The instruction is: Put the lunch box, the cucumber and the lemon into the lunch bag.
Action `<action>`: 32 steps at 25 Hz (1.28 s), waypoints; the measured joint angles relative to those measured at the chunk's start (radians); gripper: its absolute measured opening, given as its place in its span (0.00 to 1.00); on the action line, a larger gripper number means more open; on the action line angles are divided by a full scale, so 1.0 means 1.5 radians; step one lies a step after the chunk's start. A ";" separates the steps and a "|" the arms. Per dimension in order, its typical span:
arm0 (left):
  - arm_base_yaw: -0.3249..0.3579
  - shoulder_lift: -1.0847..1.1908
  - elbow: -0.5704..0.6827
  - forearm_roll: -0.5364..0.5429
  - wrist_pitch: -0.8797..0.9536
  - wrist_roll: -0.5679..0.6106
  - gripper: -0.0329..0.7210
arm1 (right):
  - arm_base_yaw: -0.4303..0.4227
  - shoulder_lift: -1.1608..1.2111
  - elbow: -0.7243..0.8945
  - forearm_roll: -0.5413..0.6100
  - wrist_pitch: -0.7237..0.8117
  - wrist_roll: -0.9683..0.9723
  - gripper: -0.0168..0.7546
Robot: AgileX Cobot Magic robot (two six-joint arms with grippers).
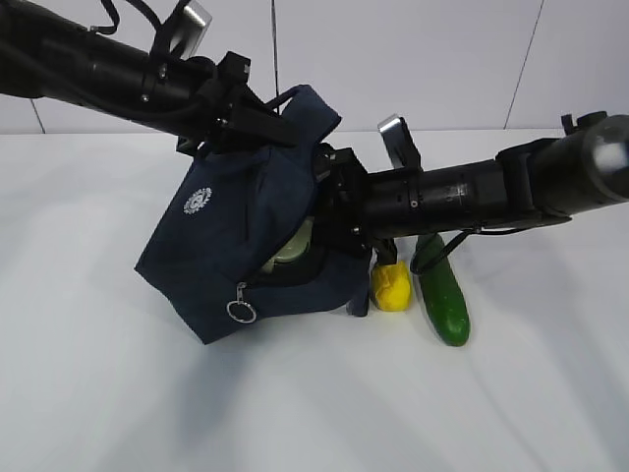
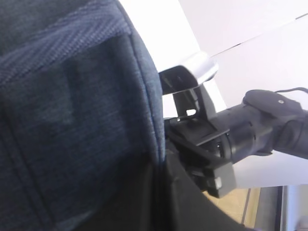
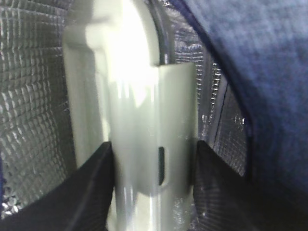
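You're mid-insertion on the first item: your right gripper (image 3: 154,159) is clamped on the lunch box (image 3: 139,120), jaws pressed against its side clip, with the box partly inside the silver-lined lunch bag (image 1: 241,241). Your left gripper (image 1: 251,123) is closed tight on the bag's top, by the handle, tipping the bag so its mouth faces right. The lemon (image 1: 390,286) and the cucumber (image 1: 444,295) wait side by side on the table (image 1: 98,393), just right of the bag. Next, push the box fully home, let go, and back out cleanly without snagging the fabric.
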 joint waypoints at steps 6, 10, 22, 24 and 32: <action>0.000 0.000 0.000 -0.001 -0.005 0.000 0.03 | 0.000 0.002 0.000 0.001 0.000 0.000 0.50; 0.000 0.000 0.000 -0.001 -0.005 0.000 0.03 | 0.000 0.002 0.000 0.001 0.002 0.000 0.52; 0.000 0.000 0.000 -0.001 -0.008 0.000 0.03 | 0.000 0.002 -0.006 0.019 0.037 0.001 0.54; 0.000 0.000 0.000 -0.001 -0.008 0.000 0.03 | 0.000 0.002 -0.006 0.019 0.048 0.001 0.54; 0.015 0.000 -0.001 0.015 0.011 0.000 0.03 | 0.000 0.002 -0.007 0.019 0.107 -0.010 0.54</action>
